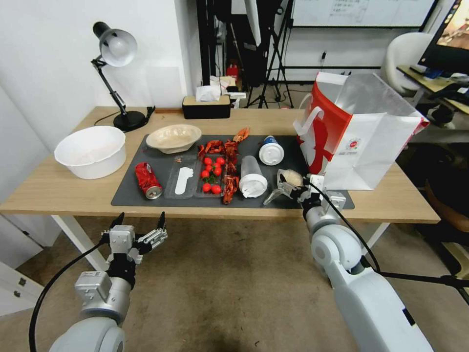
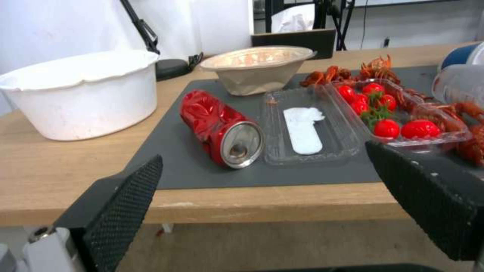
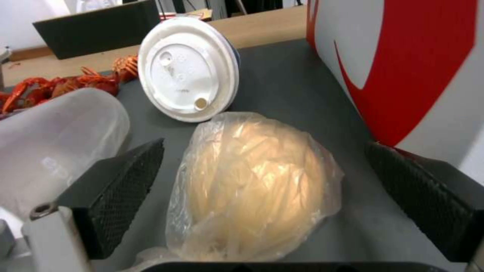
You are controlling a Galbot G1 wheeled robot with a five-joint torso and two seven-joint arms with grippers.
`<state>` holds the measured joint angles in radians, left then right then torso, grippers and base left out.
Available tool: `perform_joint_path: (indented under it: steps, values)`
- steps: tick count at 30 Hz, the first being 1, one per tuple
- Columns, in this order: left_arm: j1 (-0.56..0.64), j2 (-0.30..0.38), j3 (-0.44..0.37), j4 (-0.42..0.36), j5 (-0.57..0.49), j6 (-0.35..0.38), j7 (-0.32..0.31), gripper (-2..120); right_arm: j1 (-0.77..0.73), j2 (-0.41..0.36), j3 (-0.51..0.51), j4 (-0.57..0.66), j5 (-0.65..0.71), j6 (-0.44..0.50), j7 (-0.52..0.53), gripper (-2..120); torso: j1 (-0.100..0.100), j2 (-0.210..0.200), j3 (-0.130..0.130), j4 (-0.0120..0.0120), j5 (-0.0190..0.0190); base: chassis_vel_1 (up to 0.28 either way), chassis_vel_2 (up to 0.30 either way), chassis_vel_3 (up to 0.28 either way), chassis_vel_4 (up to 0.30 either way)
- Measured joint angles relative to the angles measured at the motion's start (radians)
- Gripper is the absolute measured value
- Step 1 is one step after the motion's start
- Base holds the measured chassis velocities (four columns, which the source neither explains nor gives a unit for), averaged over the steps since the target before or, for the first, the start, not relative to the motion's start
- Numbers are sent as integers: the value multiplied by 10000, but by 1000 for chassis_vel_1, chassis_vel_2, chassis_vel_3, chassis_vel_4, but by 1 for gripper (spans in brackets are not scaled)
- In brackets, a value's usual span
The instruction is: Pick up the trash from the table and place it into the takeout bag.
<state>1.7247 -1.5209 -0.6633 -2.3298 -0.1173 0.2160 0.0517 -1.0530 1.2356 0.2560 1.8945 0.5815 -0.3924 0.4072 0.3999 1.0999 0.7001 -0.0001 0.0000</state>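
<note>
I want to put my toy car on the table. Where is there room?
There is bare wood on the table in front of the white tub, and along the back edge between the tissue box and the takeout bag. The dark mat is crowded; the right gripper has open jaws around the clear bag.

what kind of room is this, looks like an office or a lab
Probably an office or lab set up for robot trials: a light-wood desk with a desk lamp, tripods and a whiteboard behind, and a monitor at a neighbouring workstation.
</note>
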Motion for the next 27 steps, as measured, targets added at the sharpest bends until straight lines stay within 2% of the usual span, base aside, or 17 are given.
perform_joint_path:
  steps: [3, 5, 6, 8, 12, 13, 16, 17, 19, 20, 27]
  values:
    - [-21, -2, -2, 41, 5, -59, 0, 100, 170, 36, -94, -122, 97, -131, 118, 88, 0, 0, -2, 0, 0, 0, 0, 0, 0]
    - [-28, -2, -3, 49, 7, -75, 0, 100, 198, 44, -112, -140, 125, -160, 136, 84, 0, 0, -2, 0, -1, 0, 0, 0, 0]
    - [-37, -1, -2, 66, 9, -90, 0, 100, 234, 63, -139, -167, 151, -206, 162, 78, 0, 0, -1, 1, 0, 0, 0, 0, 0]
    - [-40, 0, -3, 78, 11, -99, 0, 100, 252, 77, -154, -177, 156, -262, 194, 75, 0, 0, -1, 1, 0, 0, 0, 0, 0]
    - [-52, 4, -2, 123, 15, -159, 0, 100, 323, 115, -215, -205, 168, -733, 411, 54, 0, 0, -2, 0, -1, 0, 0, 0, 0]
    - [-52, 4, -2, 123, 15, -159, 0, 100, 323, 115, -215, -205, 168, -733, 411, 54, 0, 0, -2, 0, -1, 0, 0, 0, 0]
    - [-47, 2, 6, 155, 20, -214, 0, 100, 370, 124, -250, -229, 162, -1184, 549, 41, -1, 1, -3, 1, -3, 0, 0, 0, 0]
    - [-47, 2, 6, 155, 20, -214, 0, 100, 370, 124, -250, -229, 162, -1184, 549, 41, -1, 1, -3, 1, -3, 0, 0, 0, 0]
    - [-41, 4, 10, 171, 22, -245, 0, 100, 383, 141, -261, -244, 151, -1244, 573, 30, -1, 1, -2, 1, -2, 0, 0, 0, 0]
    - [-41, 4, 10, 171, 22, -245, 0, 100, 383, 141, -261, -244, 151, -1244, 573, 30, -1, 1, -2, 1, -2, 0, 0, 0, 0]
    - [-41, 31, 22, 232, 28, -309, -2, 100, 323, 138, -240, -204, 110, -1288, 575, 7, -1, 1, -2, 2, 0, 0, 0, 0, 0]
